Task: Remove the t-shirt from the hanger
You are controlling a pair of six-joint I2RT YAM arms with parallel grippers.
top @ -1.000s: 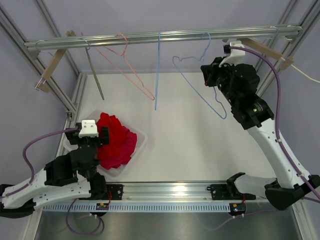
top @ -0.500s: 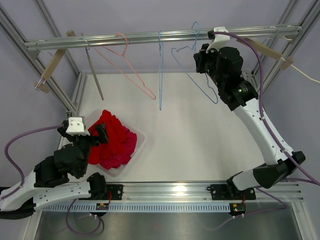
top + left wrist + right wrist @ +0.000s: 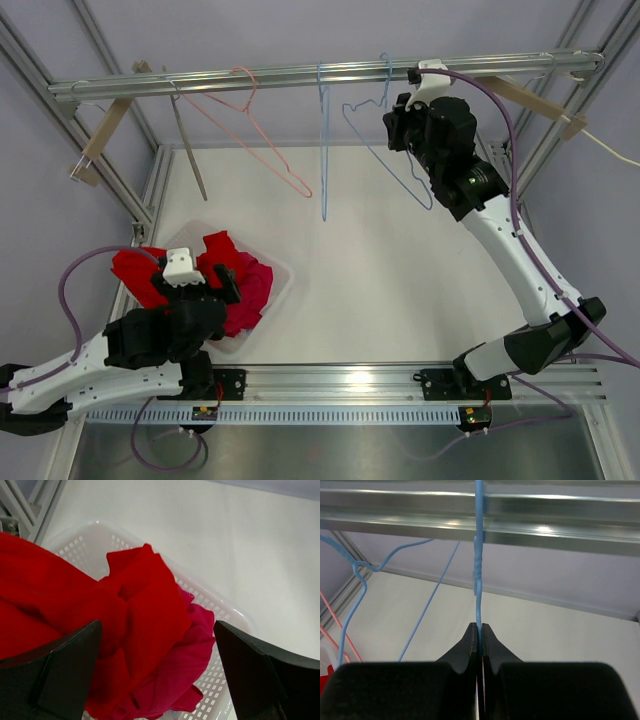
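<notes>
Left hand (image 3: 157,667) spread empty, the blue wire hanger (image 3: 478,600) pinched in the closed right hand (image 3: 479,628) should be hooked squarely onto the metal rail (image 3: 560,510).

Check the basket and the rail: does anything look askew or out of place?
One thing: part of the red t-shirt spills over the left rim of the basket instead of lying inside. By the rail, the blue hanger pinched in the right gripper is held at a slant.

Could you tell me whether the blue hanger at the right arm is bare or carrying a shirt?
Bare: the blue hanger is plain wire, and the red t-shirt lies bunched in the basket.
</notes>
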